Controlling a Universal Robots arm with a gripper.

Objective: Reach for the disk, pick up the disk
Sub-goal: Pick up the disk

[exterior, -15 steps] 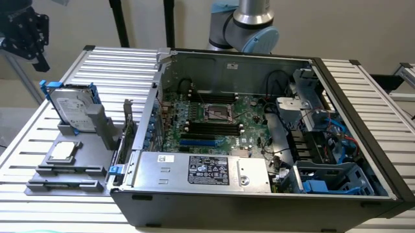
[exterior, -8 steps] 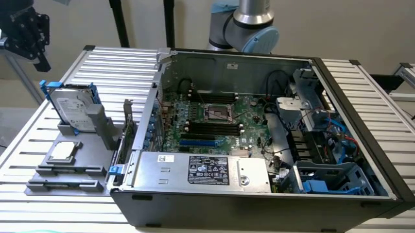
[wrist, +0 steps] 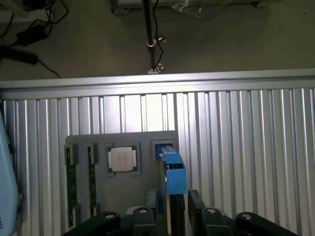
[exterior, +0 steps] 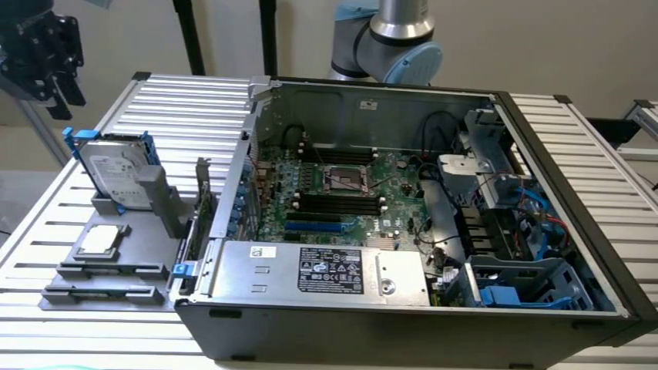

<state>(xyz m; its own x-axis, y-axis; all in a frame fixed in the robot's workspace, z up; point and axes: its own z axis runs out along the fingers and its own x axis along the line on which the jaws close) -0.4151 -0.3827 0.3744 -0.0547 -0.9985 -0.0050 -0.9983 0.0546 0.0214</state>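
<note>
The gripper (exterior: 60, 91) hangs high over the slatted aluminium table (exterior: 185, 100), its jaws partly apart and holding nothing. From the wrist view it looks down on the top edge of the disk (wrist: 173, 174), and that blue-railed edge lines up with the gap between the fingers (wrist: 197, 212). The disk (exterior: 111, 171) stands on edge in its grey holder (exterior: 154, 196), untouched. I judge the reach only partly made and the grasp not yet begun.

The space above the disk is open, and its upper part rises clear of the holder. Near it are the CPU chip (exterior: 100, 240), lying flat in its tray, and a dark upright card (exterior: 202, 189). The wall of the open computer case (exterior: 231, 193) stands toward the exterior view's right.
</note>
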